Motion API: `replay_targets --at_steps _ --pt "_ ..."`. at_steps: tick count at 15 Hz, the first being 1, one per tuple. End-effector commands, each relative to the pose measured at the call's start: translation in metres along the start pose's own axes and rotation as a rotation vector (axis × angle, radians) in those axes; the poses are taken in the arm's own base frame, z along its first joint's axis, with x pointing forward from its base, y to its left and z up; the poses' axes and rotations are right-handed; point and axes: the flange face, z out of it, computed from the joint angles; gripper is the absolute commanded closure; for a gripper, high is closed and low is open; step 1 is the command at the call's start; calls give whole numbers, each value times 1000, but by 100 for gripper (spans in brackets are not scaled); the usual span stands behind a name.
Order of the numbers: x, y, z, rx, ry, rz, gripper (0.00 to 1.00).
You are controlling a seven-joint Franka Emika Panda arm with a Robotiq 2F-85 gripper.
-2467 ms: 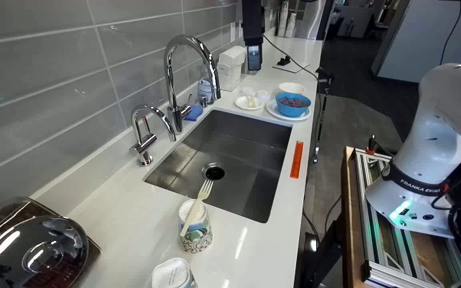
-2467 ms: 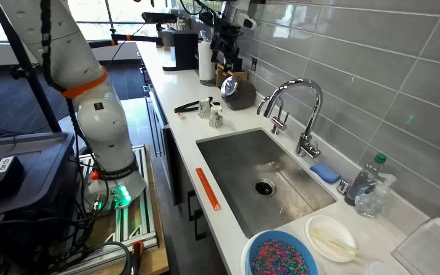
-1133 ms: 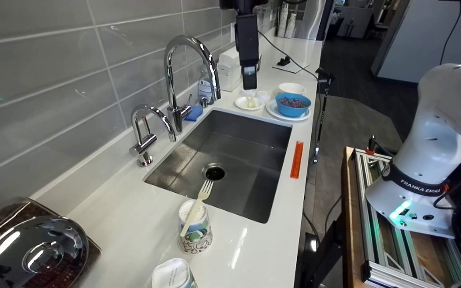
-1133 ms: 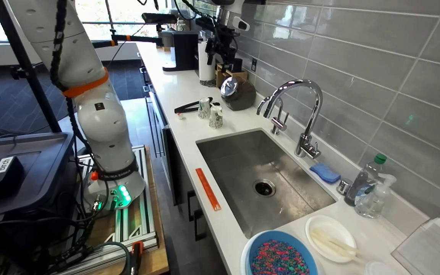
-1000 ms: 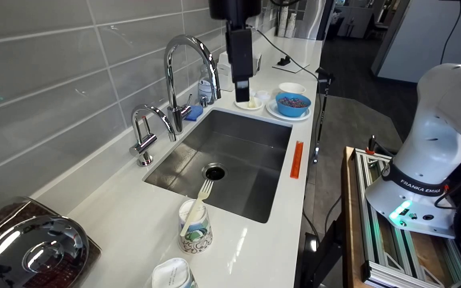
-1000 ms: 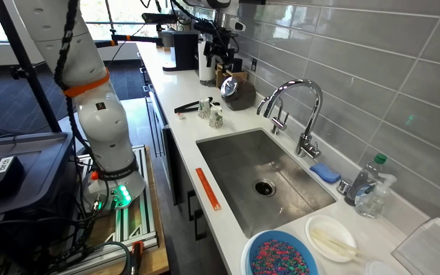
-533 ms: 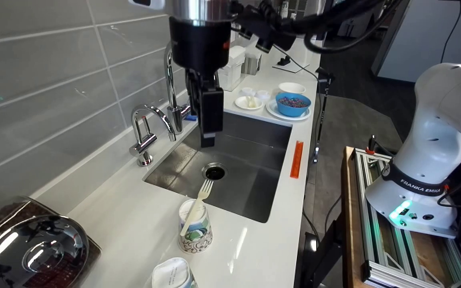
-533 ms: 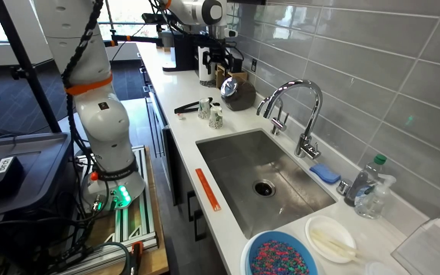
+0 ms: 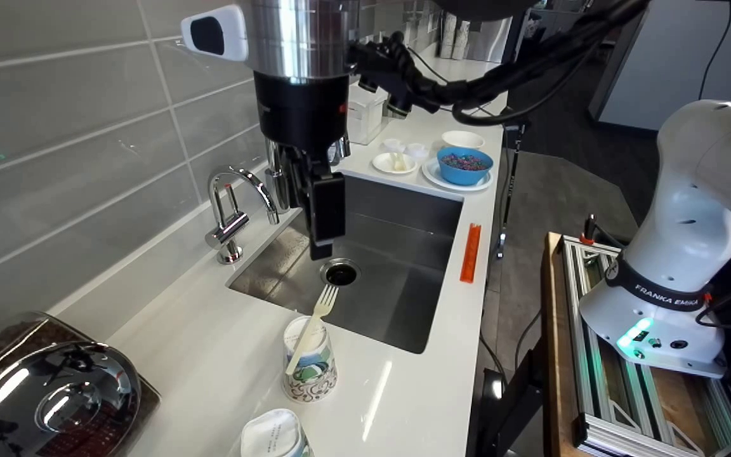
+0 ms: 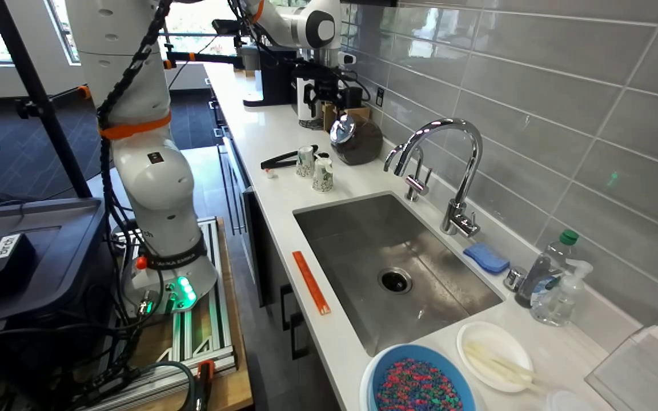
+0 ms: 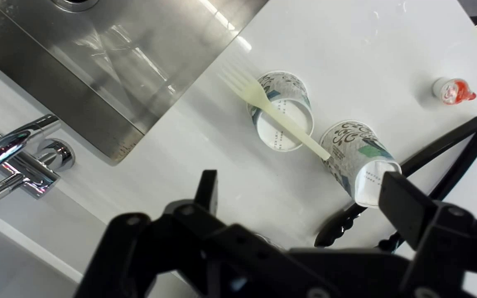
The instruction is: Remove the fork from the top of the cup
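Observation:
The pale beige fork (image 9: 307, 337) lies across the upturned base of the patterned blue-green and white cup (image 9: 312, 384). Its tines stick out toward the sink. In the wrist view the fork (image 11: 286, 122) crosses the cup (image 11: 290, 89), its handle end overhanging toward a second patterned cup (image 11: 346, 142). In an exterior view the cup (image 10: 323, 178) stands by the sink; the fork is too small to make out there. My gripper (image 11: 298, 182) is open, its fingers wide apart with nothing between them. It hangs above the counter, apart from the fork and both cups.
The steel sink (image 9: 391, 254) and chrome faucets (image 9: 229, 228) lie beside the cup. Black tongs (image 11: 449, 165) and a small creamer (image 11: 451, 91) are near the second cup. A lidded jar (image 9: 54, 406) stands by the wall. A blue bowl (image 9: 464, 168) and plates stand beyond the sink.
My gripper has come down and moved nearer to the cups, entering fully into an exterior view from the top. The fork and cups have not moved.

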Motion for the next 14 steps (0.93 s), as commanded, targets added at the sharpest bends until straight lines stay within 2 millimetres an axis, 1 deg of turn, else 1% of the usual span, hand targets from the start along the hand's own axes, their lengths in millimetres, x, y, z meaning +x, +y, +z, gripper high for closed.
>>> replay_targets --at_steps 1,2,6,9,11,14 --pt "5 -7 5 3 22 -87 0" --pt "6 -9 10 1 35 -137 0" --pt "10 -24 47 -3 94 -322 0" --pt "11 -32 75 1 85 -436 0" --pt "9 -33 88 3 63 -482 0" --pt "9 -33 98 -1 54 -532 0"
